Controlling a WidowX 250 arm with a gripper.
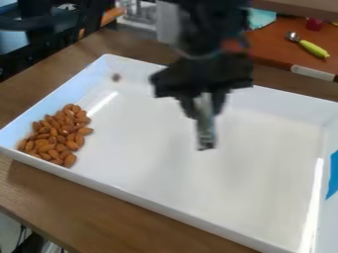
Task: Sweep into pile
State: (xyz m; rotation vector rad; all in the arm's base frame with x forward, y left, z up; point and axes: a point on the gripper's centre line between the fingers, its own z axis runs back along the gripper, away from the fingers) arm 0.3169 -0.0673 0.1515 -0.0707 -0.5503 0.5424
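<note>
Okay, claw [206, 142] hangs over the middle of the tray, pointing down; apart, together or clamped on something, can't tell. Height over the tray floor, also can't tell. It's well apart from the nuts, so no sweeping contact right now.

Tray [198, 190] is white, sitting on the wood table [99, 197]. Nuts [56, 136] are bunched in the tray's left end as seen in the camera view, heaped up by the left wall and reaching the near-left corner. One small brown spot [116, 77] sits apart from them near the far-left corner, blurred, probably a stray nut.

Step in hand: looks like late gathering, bulk is piled, leftover to bring in. Next move should be over to that far-left corner, down just beyond the spot on its far side, then a low, short drag toward the near left into the pile. Little room there: the claw could bump the far wall, skip over the spot, or push too far and scatter loose nuts at the pile's edge. A slow push, stopped at first contact with the pile, seems right.

Extras: spoon [310, 46] behind the tray, blue tape [333, 175] at right.
</note>
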